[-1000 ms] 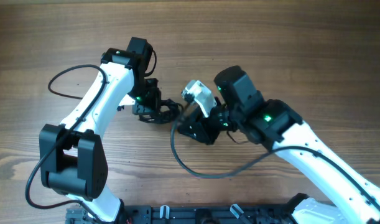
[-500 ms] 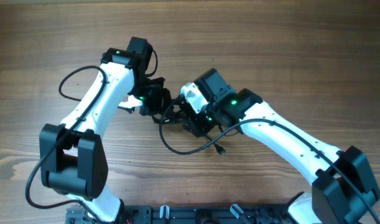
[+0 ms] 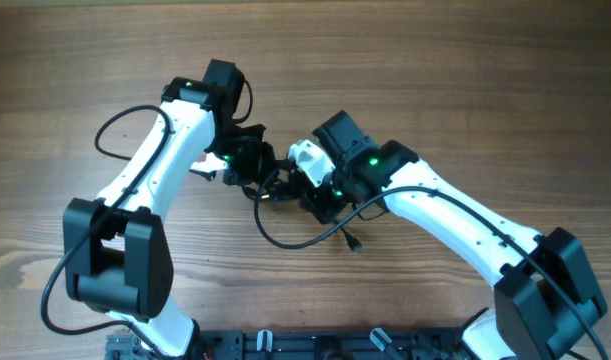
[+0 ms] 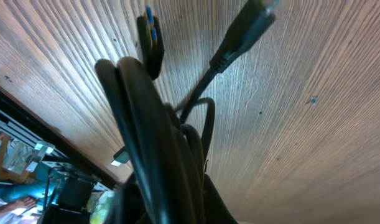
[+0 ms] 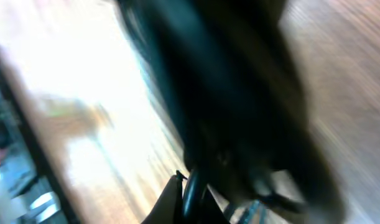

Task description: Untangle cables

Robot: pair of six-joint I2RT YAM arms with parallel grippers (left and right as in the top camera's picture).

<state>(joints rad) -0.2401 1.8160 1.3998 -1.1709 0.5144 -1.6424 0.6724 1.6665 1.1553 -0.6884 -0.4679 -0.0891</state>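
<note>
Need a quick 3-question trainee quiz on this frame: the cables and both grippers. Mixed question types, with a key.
1. True or false: the left gripper and the right gripper are at opposite ends of the table.
2. Multiple choice: in the overhead view, the loose loop of the cables trails from the tangle toward:
A) the arms' bases
B) the far edge of the table
C) a spot behind the left arm's wrist
3. Short answer: in the left wrist view, what colour shows on the tip of the plug nearest the top left corner?

Key: 1 false, as they meet at the tangle; 2 A; 3 blue.
</note>
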